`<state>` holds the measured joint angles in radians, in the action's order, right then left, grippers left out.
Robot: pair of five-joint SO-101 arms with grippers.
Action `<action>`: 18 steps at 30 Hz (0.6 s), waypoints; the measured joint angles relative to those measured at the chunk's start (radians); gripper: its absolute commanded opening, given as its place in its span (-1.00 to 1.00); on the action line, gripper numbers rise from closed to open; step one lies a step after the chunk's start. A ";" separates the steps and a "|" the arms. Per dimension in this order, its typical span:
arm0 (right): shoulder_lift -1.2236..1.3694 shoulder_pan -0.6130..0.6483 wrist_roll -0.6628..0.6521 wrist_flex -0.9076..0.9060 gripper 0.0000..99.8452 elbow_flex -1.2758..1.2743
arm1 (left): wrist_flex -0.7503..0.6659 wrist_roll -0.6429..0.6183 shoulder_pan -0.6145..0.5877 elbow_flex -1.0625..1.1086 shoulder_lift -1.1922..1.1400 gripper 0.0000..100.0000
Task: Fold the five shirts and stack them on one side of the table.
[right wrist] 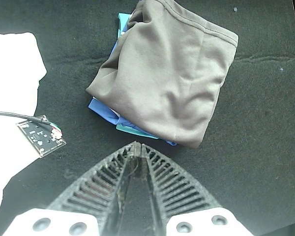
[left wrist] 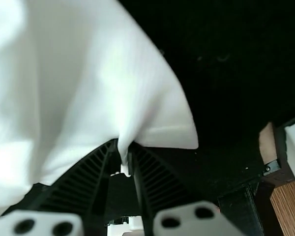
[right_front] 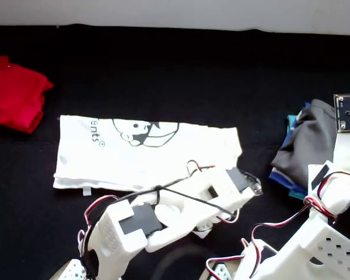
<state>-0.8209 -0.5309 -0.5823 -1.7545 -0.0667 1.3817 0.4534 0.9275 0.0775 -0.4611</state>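
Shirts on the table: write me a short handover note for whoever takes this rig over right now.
Left claw: shut on an edge of the white shirt, which lies spread in the middle, looking partly folded.
Right claw: shut, empty, over the black table beside the stack.
Stack, right side: gray shirt on top, with edges of the blue shirt and teal shirt showing under it.
Red shirt: bunched at the far left, apart from the stack.
Done: three stacked.
Left: finish folding the white shirt and stack it, then the red shirt.
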 measured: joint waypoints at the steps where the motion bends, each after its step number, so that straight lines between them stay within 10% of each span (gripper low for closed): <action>1: 0.000 0.000 0.000 0.000 -0.96 0.000 | 0.006 0.002 0.000 0.000 0.012 -0.99; 18: 0.000 0.000 0.000 0.000 -0.96 0.000 | -0.160 0.002 -0.213 0.000 0.215 -0.97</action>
<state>-0.8209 -0.5309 -0.5823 -1.7545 -0.0667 1.2221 0.4549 0.7142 0.0775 -0.2463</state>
